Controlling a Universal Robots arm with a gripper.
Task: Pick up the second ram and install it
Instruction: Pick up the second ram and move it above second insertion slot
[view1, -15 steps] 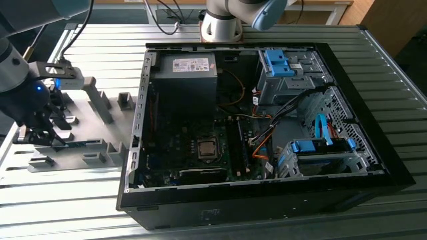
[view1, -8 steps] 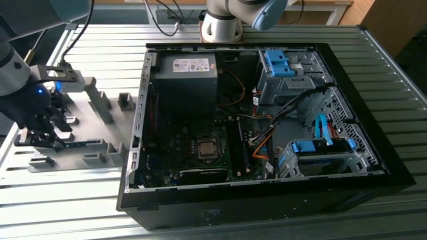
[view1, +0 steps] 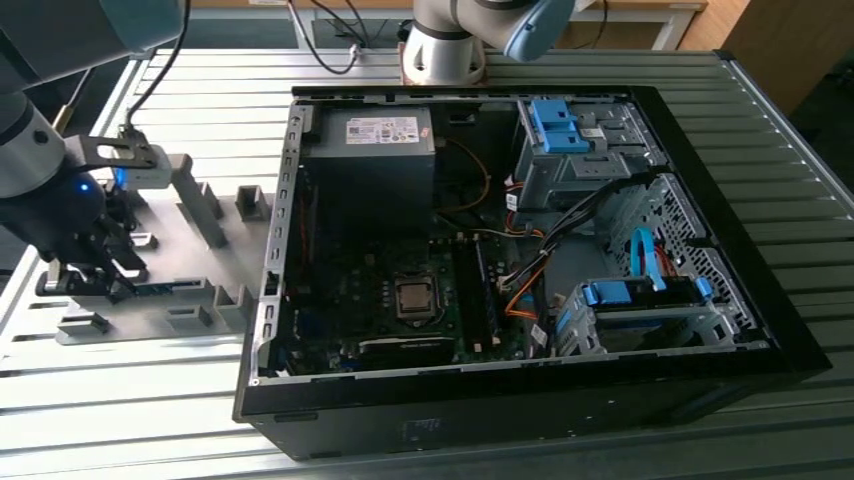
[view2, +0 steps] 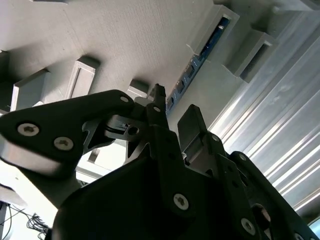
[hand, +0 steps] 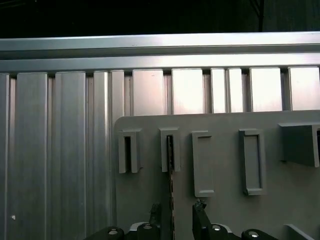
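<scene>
At the exterior view's left, the black two-fingered gripper (view1: 94, 285) of the arm is down low over the flat grey plastic holder plate (view1: 160, 250), at the plate's near left end. The plate lies on the ribbed aluminium table (view1: 120, 400).

The task looks to be at the grasping stage. The long, thin blue-green circuit-board stick, the second ram (hand: 171, 170), stands on its edge in the plate. It is seated between the plate's raised grey slotted blocks (hand: 128, 151) and has not been lifted. Neither the pick-up nor the install is done yet.

In the first wrist view the second ram runs edge-on from one of those blocks towards the gripper and passes between the two fingers (hand: 156, 212). The fingers are spread, one on each side of the stick, with a visible gap on both sides. The stick sits nearer to one finger than to the other, and neither pad appears to touch it.

The second wrist view agrees. There the blue-green edge with its dark chips (view2: 197, 60) runs along the plate and ends in the opening between the black fingertips (view2: 159, 95), so the gripper straddles the stick without clamping it.

To the exterior view's right of the plate, just beside it, the open black metal computer case (view1: 507, 400) lies on its side with its green-black motherboard (view1: 387, 330) exposed. Whether a memory slot there is free cannot be told.
</scene>
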